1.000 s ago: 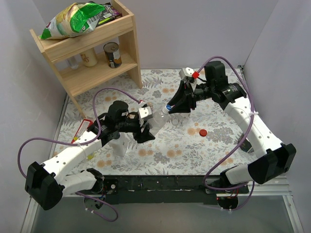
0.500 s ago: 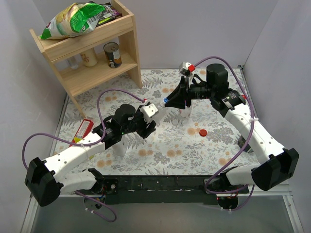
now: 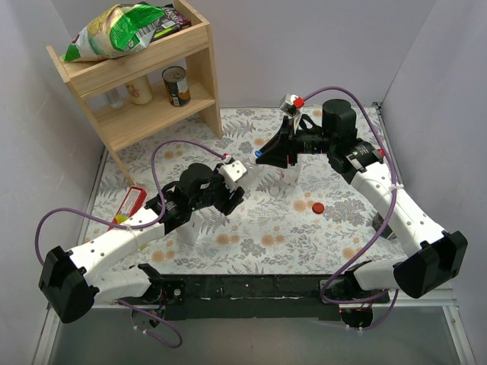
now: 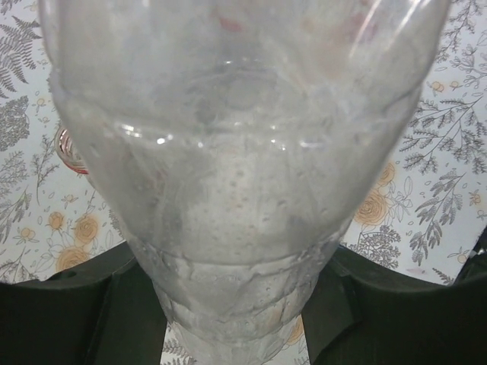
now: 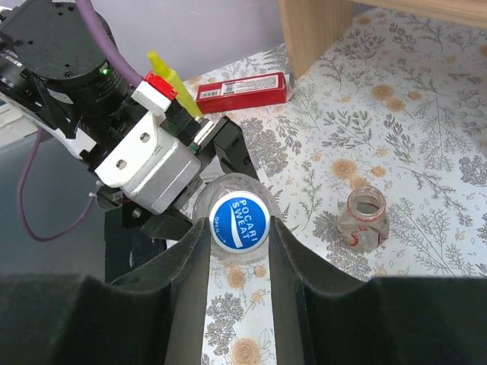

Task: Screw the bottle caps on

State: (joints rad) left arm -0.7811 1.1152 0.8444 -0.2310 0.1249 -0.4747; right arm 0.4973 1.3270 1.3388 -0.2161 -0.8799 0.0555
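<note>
- The left claw (image 4: 228, 304) is closed around the lower body of a clear bottle (image 4: 236, 175). It holds the bottle above the middle of the table (image 3: 251, 228).
- The bottle tilts, with its neck pointing far and right toward the other arm.
- The right claw (image 5: 238, 236) is closed on a blue cap (image 5: 240, 220), with one finger on each side of it.
- The blue cap sits right at the mouth of the held bottle. I cannot tell whether it is threaded on.
- A second bottle (image 5: 367, 217) stands uncapped on the table, just right of the held one.
- A red cap (image 3: 318, 206) lies loose on the table, right of the middle and nearer than the right claw.
- A red packet (image 5: 242, 90) lies at the table's left edge.
- A wooden shelf (image 3: 137, 76) stands at the far left.
</note>
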